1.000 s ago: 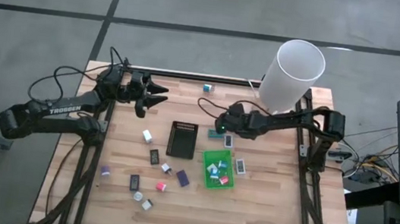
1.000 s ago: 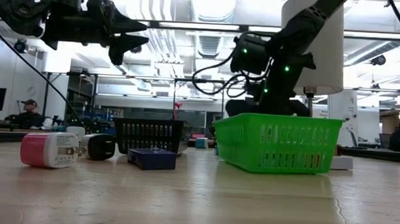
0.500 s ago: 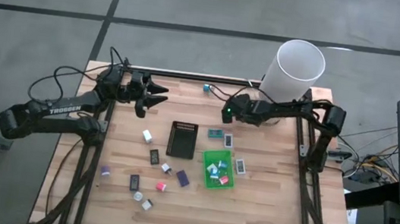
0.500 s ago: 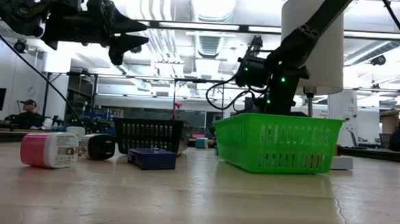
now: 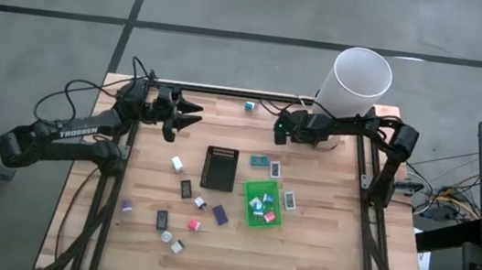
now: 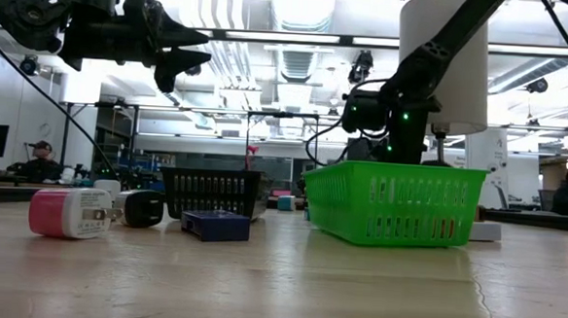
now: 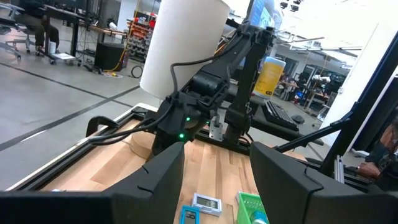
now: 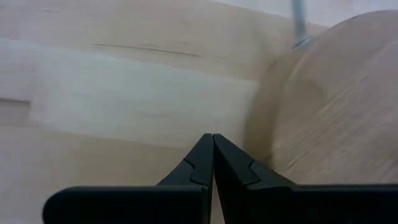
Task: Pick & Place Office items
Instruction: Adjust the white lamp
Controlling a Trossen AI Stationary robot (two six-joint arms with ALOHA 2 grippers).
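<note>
Small office items lie scattered on the wooden table: a white block (image 5: 178, 162), a black one (image 5: 186, 188), a purple one (image 5: 220, 214), a pink one (image 5: 195, 224), a teal packet (image 5: 258, 161) and a white packet (image 5: 275, 168). Several more lie in the green tray (image 5: 250, 191). Beside it stands the black tray (image 5: 218, 168), with nothing in it. My left gripper (image 5: 195, 117) hangs open, high over the far left of the table. My right gripper (image 8: 212, 140) is shut on nothing, low over bare wood at the far middle (image 5: 278, 132).
A tall white cylinder (image 5: 354, 89) stands at the far right corner, close behind my right arm. A teal block (image 5: 250, 106) sits by the far edge. A white packet (image 5: 288, 200) lies right of the green tray. Bare wood spreads along the near and right sides.
My right gripper, shut all along, has swung away from the teal packet beside the green tray toward the table's far edge and the white cylinder, and has tipped further downward. The items have not moved.
</note>
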